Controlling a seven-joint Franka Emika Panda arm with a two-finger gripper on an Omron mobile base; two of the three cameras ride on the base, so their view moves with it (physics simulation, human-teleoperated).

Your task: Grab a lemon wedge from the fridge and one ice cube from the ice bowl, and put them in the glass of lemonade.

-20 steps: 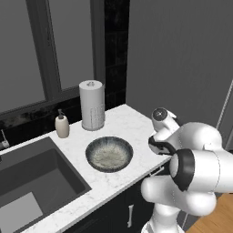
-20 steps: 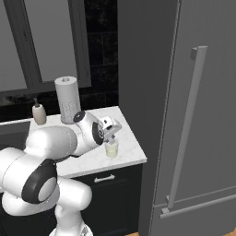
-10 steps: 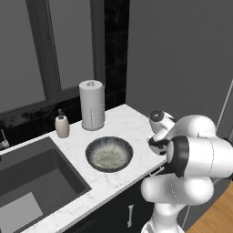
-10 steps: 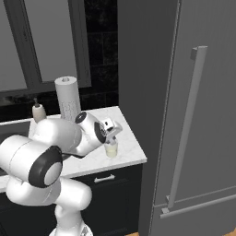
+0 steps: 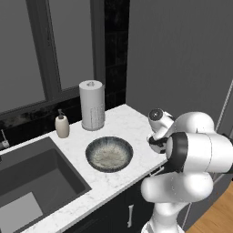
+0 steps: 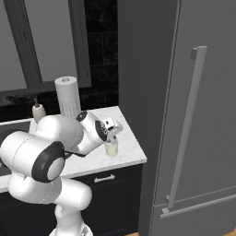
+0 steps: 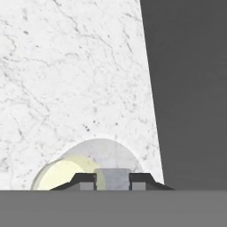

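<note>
The gripper (image 7: 112, 179) sits right over the glass (image 7: 91, 166) and looks down into it. In the hand view a small pale grey-white block, an ice cube (image 7: 112, 179), sits btwn the two dark fingers (image 7: 84, 179). The fingers are closed tight on the cube, one on each side. Under it you can see the round rim of the glass and the pale yellow drink inside.

In the right base view the glass (image 6: 111, 148) stands on the white marble counter (image 6: 120, 157), near the front right corner, close to the fridge (image 6: 203, 115). The gripper (image 6: 112, 130) hangs just above it. The fridge door is shut and its long bar handle (image 6: 184, 133) runs up & down.

In the left base view the ice bowl (image 5: 109, 154) sits on the counter (image 5: 123, 125), btwn the sink (image 5: 34, 177) and the arm. It is dark grey w/ a pale speckled inside. Can't tell if more cubes are in it. Behind the bowl stands a paper towel roll (image 5: 92, 104), upright. A beige soap bottle (image 5: 62, 124) is to the left of the roll, by the back of the sink.

The lemon wedge: can't tell where it is.
</note>
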